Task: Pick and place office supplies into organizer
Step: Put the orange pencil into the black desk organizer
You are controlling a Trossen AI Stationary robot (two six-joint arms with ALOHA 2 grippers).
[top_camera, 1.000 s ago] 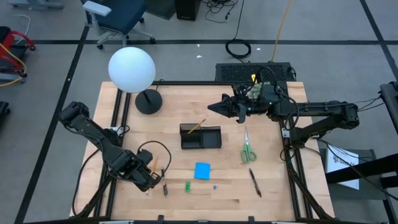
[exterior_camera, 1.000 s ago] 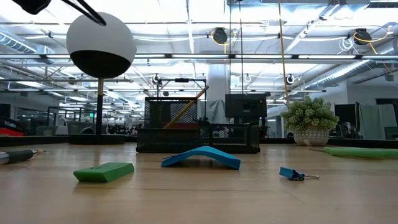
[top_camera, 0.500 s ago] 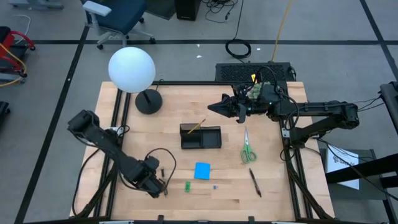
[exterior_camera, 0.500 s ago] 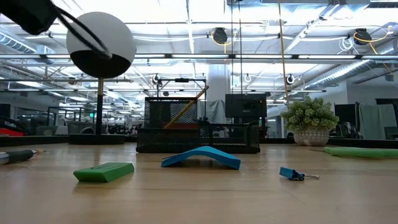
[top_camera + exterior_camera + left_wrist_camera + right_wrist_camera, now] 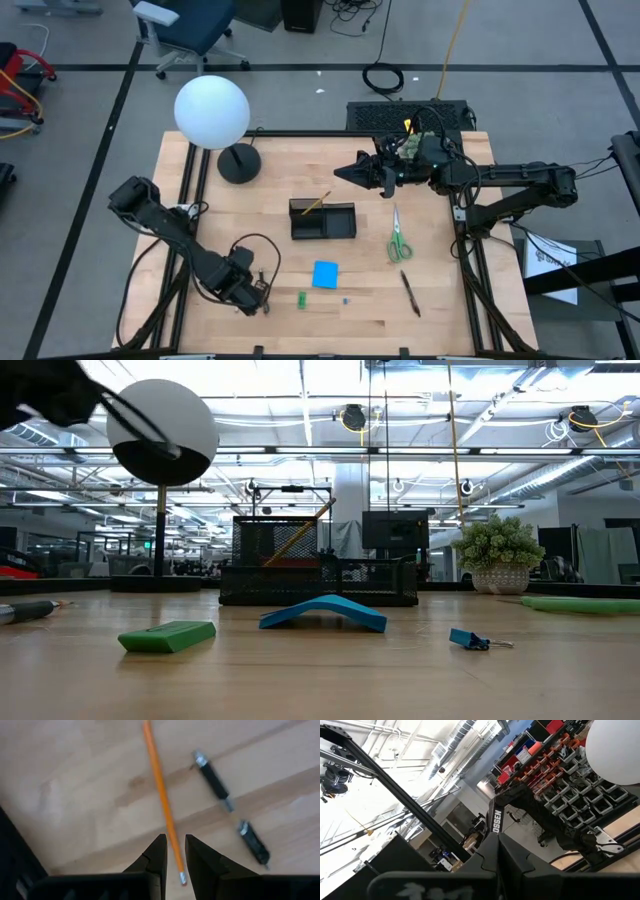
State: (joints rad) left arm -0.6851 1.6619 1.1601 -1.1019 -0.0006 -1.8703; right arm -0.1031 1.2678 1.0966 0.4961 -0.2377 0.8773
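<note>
1. While my left end effector (image 5: 172, 851) hangs low over the near left part of the desk (image 5: 250, 200), its two fingers (image 5: 156, 852) stand a narrow gap apart, straddling the lower end of an orange pencil (image 5: 161, 795) without clearly gripping it.
2. The pencil lies flat on the wood, and I cannot tell whether my fingers touch it.
3. Just beside the pencil lies one pen, black at both ends with a clear middle.
4. In the high view my left end effector (image 5: 250, 292) sits near the desk's front edge, left of a small green piece (image 5: 301, 298).
5. A blue note pad (image 5: 325, 274) lies between that piece and the black organizer (image 5: 323, 220), which already has a pencil leaning in its left compartment.
6. Green-handled scissors (image 5: 398, 238) and a black pen (image 5: 410, 293) lie well to the right.
7. My right end effector (image 5: 343, 172) is fully closed and empty, held in the air behind the organizer.
8. A white globe lamp (image 5: 211, 112) stands at the far left.
</note>
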